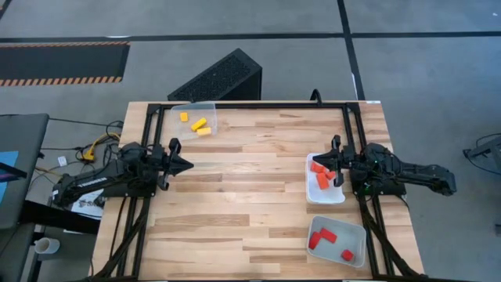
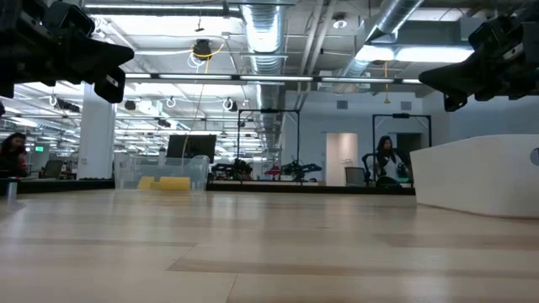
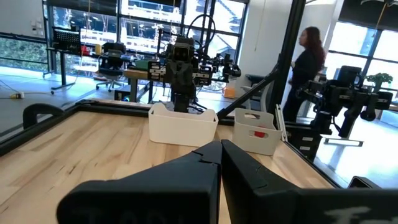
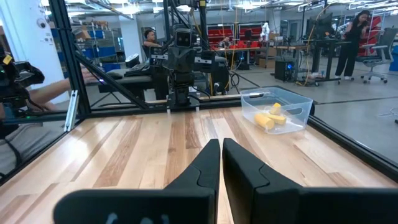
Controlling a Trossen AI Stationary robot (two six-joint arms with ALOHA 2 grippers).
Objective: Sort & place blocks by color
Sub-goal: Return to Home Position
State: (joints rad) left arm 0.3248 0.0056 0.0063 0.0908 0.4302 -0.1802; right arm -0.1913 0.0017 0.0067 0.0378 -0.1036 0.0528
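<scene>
While both arms hung raised above the wooden table (image 1: 258, 180), the left gripper (image 3: 220, 149) was positioned over the table's left side, pointing toward the middle, with its jaws pressed together and nothing between them. The right gripper (image 4: 221, 146) was positioned at the table's right side, above the white tray (image 1: 311, 193), pointing toward the middle, its jaws likewise closed together and empty. All blocks lay inside trays, grouped by colour. Three yellow blocks (image 1: 198, 124) lay in the clear tray (image 1: 210, 107) at the far left corner of the table, well apart from the left gripper. The orange blocks (image 1: 322, 181) lay in the white tray, below the right gripper; the gripper covered part of them in the high view, so their count could not be told. Three red blocks (image 1: 326, 235) lay in the grey tray (image 1: 356, 232), which stood on the near right part of the table, just beside the white tray and apart from it. No block lay on the bare table surface. In the left wrist view, a person (image 3: 306, 59) stood in the room beyond the table.
</scene>
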